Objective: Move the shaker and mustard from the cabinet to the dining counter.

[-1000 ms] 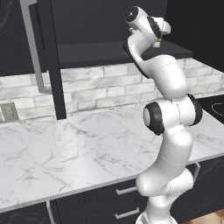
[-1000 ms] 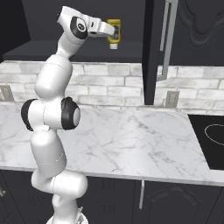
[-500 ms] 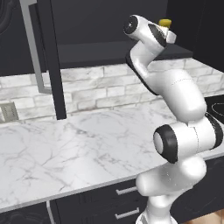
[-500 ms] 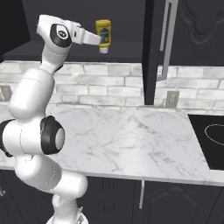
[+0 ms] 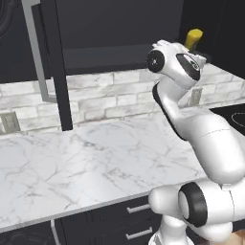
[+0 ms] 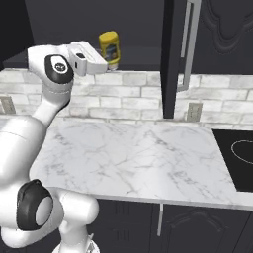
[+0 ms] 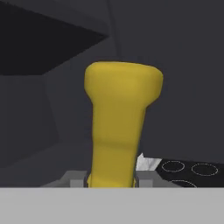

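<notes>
My gripper (image 6: 108, 59) is shut on the mustard (image 6: 109, 45), a dull yellow bottle with a dark label. It is held high above the worktop, in front of the open black cabinet (image 6: 170, 59). The jaws clamp the narrow end, and the wide end points up. The left base view shows the mustard (image 5: 194, 38) poking up behind my white hand. The hand view has the mustard (image 7: 120, 118) rising between the fingertips (image 7: 74, 179). The cabinet's open door (image 5: 55, 67) carries a long silver handle (image 5: 36, 52). The shaker and the dining counter are out of view.
A white marble worktop (image 6: 138, 158) with a pale brick backsplash (image 6: 133, 94) runs below the cabinet. A black cooktop (image 6: 237, 158) sits at its right end. Wall outlets (image 5: 9, 122) are set in the brick. Dark drawers (image 5: 134, 222) lie under the worktop.
My arm has folded back and down with the mustard still gripped. The bottle has come slightly down and out from the cabinet opening.
</notes>
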